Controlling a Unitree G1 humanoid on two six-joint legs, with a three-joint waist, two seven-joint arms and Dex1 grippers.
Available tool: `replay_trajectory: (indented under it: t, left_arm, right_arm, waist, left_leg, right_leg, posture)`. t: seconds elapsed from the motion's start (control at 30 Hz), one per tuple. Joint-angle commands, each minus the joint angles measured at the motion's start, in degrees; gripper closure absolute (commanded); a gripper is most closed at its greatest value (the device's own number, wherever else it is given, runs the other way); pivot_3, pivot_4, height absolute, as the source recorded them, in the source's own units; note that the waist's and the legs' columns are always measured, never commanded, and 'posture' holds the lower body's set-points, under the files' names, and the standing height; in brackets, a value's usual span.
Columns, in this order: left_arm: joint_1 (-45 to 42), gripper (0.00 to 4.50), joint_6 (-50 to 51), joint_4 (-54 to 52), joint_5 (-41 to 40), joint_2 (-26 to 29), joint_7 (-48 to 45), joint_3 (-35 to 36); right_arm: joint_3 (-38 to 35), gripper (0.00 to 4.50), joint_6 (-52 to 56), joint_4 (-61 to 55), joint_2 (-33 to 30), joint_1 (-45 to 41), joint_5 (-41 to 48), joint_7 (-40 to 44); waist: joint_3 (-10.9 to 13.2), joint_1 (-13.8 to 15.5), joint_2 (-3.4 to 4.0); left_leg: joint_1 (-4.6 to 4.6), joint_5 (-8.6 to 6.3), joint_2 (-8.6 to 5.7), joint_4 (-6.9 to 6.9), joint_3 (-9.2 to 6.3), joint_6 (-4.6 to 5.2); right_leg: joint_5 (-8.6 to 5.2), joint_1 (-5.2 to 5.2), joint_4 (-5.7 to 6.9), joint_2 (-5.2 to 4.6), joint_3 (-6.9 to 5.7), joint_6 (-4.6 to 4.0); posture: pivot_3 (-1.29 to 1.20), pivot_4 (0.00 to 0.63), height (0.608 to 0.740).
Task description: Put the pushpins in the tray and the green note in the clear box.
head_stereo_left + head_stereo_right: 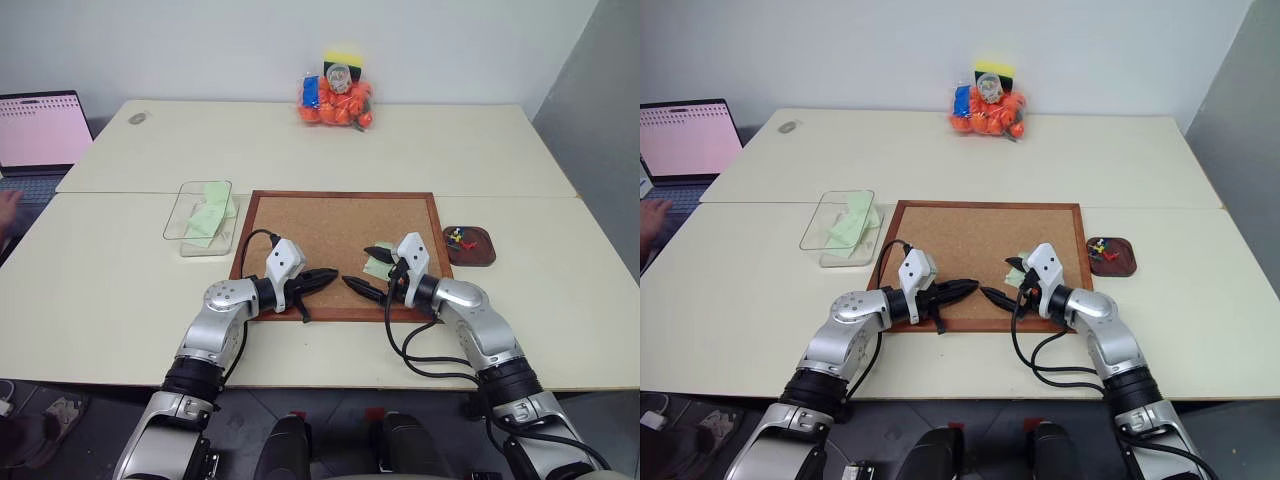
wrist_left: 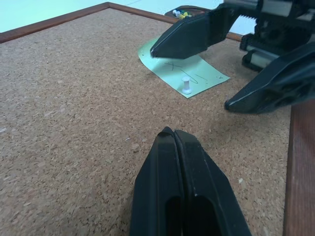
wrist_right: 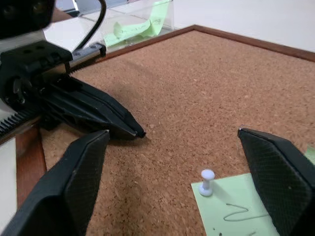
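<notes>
One pale green paper note [image 3: 246, 206] was left pinned by a white pushpin [image 3: 206, 182] between the right gripper's [image 3: 182, 162] parted jaws, beyond the left gripper's [image 2: 179, 142] pressed-together jaws, while coloured pushpins [image 1: 458, 238] were seen already in the reddish-brown tray [image 1: 482, 256].

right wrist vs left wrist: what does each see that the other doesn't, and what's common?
Right wrist view: the clear box with green slips inside, past the corkboard's far edge, and the left gripper with its jaws shut.

Left wrist view: the tray holding coloured pushpins beyond the board frame, and the right gripper, jaws open, poised over the note.

Both: the corkboard, the green note lying on it with scribbled writing, and the white pushpin standing in the note.
</notes>
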Motion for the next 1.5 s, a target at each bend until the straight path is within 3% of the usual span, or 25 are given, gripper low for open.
replay_trajectory:
  t: [0.03,0.2,0.43,0.6,0.83,1.33,1.5]
  left_arm:
    - [1.86,4.50,1.68,1.44,1.36,0.05,0.21,-1.15]
    - [1.90,4.50,1.68,1.39,1.26,0.15,0.25,-1.11]
    - [1.68,4.50,1.83,1.33,1.17,0.26,0.24,-1.15]
    - [1.77,4.50,1.99,1.14,1.12,0.31,0.18,-1.17]
    - [1.75,4.50,2.11,0.99,1.13,0.34,0.35,-1.13]
    - [1.38,4.50,2.11,1.65,0.85,-0.74,0.51,-1.30]
    - [-0.13,4.50,9.17,0.66,-4.14,-3.07,1.65,2.04]
  right_arm:
    - [0.33,1.08,-3.22,1.95,0.20,-1.70,-1.53,1.18]
    - [0.29,2.03,-4.80,4.03,0.74,-2.16,-2.78,1.26]
    - [0.88,3.74,-6.90,5.87,1.25,-3.01,-5.42,-0.09]
    - [0.87,4.49,-7.50,6.62,1.30,-3.36,-6.65,-0.54]
    - [-0.56,4.49,-8.80,5.66,0.92,-3.81,-8.08,-2.96]
    - [-3.93,4.49,0.66,-15.57,-2.71,-1.96,-2.83,-2.43]
    - [-2.20,4.49,-0.99,-17.65,-6.40,-0.55,-4.60,1.02]
  waist:
    - [0.00,-0.08,0.00]
    - [0.00,-0.14,0.00]
    - [-0.01,-0.18,0.00]
    - [-0.01,-0.18,0.00]
    - [-0.01,-0.20,0.00]
    - [0.01,-0.05,-0.01]
    - [0.01,0.11,0.00]
  left_leg:
    - [0.01,0.00,0.00,0.00,0.00,0.00]
    - [0.03,0.00,0.01,0.00,0.00,0.00]
    - [0.06,0.00,0.02,0.00,0.00,0.00]
    - [0.06,0.00,0.02,0.00,0.00,0.00]
    - [0.07,0.00,0.02,0.00,0.01,0.00]
    - [0.01,0.00,0.01,-0.01,0.00,0.00]
    - [0.01,0.00,-0.02,0.00,0.00,0.00]
  right_leg:
    - [0.00,0.00,0.00,0.00,0.00,0.00]
    - [0.00,0.01,0.02,0.00,0.00,0.00]
    - [0.00,0.02,0.05,0.01,0.01,0.00]
    - [0.00,0.02,0.05,0.01,0.01,0.00]
    - [0.00,0.02,0.06,0.01,0.02,0.00]
    - [0.00,-0.02,0.05,0.00,0.00,-0.01]
    - [0.00,-0.01,0.04,-0.03,-0.01,0.00]
  posture:
    - [0.00,0.150,0.740]
    - [0.00,0.150,0.740]
    - [0.00,0.150,0.740]
    - [0.00,0.150,0.740]
    - [0.00,0.150,0.740]
    - [0.00,0.150,0.740]
    - [0.00,0.150,0.740]
